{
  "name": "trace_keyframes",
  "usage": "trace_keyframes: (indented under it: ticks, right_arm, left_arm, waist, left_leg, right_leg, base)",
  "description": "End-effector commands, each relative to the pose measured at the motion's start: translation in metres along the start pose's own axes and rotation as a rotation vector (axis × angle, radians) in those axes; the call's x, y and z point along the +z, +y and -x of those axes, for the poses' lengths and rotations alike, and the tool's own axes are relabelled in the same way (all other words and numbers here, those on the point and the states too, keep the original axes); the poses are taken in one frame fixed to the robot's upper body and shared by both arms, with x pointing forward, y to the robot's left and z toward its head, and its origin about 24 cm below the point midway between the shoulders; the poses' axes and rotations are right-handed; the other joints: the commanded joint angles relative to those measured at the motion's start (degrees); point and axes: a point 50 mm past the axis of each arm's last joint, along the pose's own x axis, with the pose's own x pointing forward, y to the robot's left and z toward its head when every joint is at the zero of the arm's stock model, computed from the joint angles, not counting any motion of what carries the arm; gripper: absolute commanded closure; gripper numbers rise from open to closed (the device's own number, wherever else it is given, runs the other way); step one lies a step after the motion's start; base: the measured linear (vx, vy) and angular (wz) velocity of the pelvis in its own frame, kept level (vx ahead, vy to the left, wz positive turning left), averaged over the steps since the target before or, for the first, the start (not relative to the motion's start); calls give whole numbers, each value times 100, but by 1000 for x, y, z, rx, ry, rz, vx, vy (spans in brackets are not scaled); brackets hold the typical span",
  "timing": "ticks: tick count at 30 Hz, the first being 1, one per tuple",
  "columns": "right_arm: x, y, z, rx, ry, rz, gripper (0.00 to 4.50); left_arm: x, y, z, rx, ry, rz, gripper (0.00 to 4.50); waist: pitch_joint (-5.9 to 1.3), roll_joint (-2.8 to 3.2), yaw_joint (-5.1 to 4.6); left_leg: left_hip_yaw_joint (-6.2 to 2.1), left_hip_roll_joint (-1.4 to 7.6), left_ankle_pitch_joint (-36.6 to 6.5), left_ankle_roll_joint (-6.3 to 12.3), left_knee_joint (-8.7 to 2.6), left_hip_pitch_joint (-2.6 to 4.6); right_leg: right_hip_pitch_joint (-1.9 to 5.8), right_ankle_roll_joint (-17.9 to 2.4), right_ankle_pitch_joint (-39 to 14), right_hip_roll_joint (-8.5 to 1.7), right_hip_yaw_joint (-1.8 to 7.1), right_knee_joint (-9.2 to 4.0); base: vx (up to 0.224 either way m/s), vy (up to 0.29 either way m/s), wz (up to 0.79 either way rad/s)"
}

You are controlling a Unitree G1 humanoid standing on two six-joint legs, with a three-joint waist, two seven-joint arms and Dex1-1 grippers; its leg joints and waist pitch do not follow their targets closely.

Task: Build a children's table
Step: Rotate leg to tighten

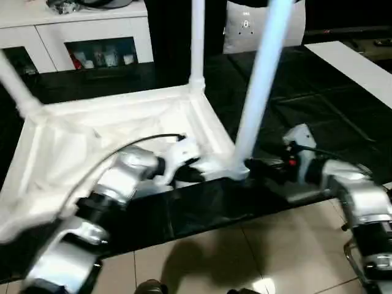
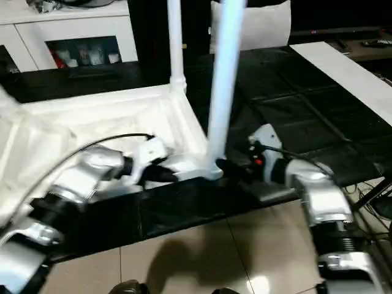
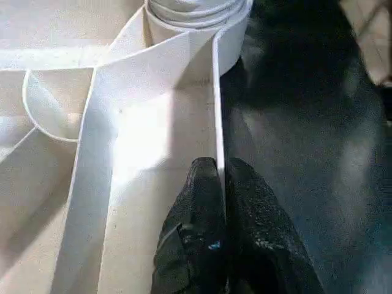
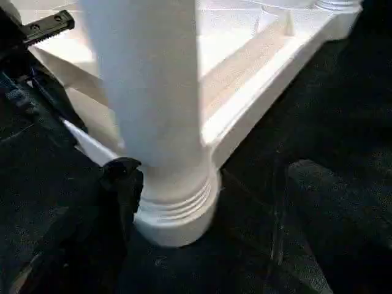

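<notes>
The children's table lies upside down on the black work table (image 1: 306,104). Its white tabletop (image 1: 110,128) has its ribbed underside facing up. Three white legs stand in corner sockets: one at the far right corner (image 1: 197,37), one at the near right corner (image 1: 263,79) and one at the left (image 1: 15,86). My left gripper (image 3: 219,168) is shut on the tabletop's thin rim wall (image 3: 215,104), close to the near right socket. My right gripper (image 4: 214,177) is open around the base of the near right leg (image 4: 153,92). One finger (image 4: 122,184) rests against the leg's threaded collar and the other stands apart.
The tabletop's near right corner sits close to the work table's front edge, with tiled floor (image 1: 245,257) below. A white cabinet (image 1: 92,30) stands at the back left. A white cushion (image 1: 245,27) is behind the legs. A long white board (image 1: 355,67) lies at the far right.
</notes>
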Motion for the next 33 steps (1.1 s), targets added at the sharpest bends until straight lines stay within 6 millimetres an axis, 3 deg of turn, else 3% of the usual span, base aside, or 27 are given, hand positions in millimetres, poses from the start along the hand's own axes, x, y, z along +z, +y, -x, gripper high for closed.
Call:
trace_keyframes:
  ticks: [1,6,9,13,28,33]
  right_arm:
    - [4,7,2,113,28,52,42]
    - [6,15,7,262,41,84,42]
    - [7,19,7,327,39,80,68]
    - [6,29,7,435,43,82,109]
    - [1,36,3,526,64,49,240]
    - [1,39,2,542,42,17,253]
  left_arm:
    - [14,-11,-2,-141,-29,-112,450]
    - [10,-19,4,-262,15,-179,450]
    - [10,-21,4,-298,17,-195,450]
    - [12,-25,5,-349,14,-222,450]
    - [14,-26,5,-371,8,-240,450]
    - [14,-25,4,-348,-11,-202,450]
  waist:
    - [-437,-54,20]
    - [-428,-51,76]
    - [-426,-65,109]
    - [-428,-51,153]
    - [-457,-72,178]
    - [-452,-72,179]
  left_leg:
    - [-3,143,-1072,437,-354,97]
    - [-1,152,-1169,442,-358,100]
    - [-7,170,-1289,370,-372,116]
    - [-6,183,-1281,354,-376,130]
    - [-12,168,-1108,346,-360,102]
    - [-13,166,-1157,325,-364,105]
  right_leg:
    - [359,-1228,-1312,-311,268,-428]
    - [347,-1231,-1395,-321,275,-432]
    - [339,-1180,-1635,-330,277,-450]
    - [315,-1193,-1581,-327,290,-443]
    - [341,-1171,-1504,-330,282,-418]
    - [339,-1150,-1586,-329,279,-427]
  base:
    - [0,0,0]
    - [0,0,0]
    - [0,0,0]
    - [0,0,0]
    - [0,0,0]
    - [0,0,0]
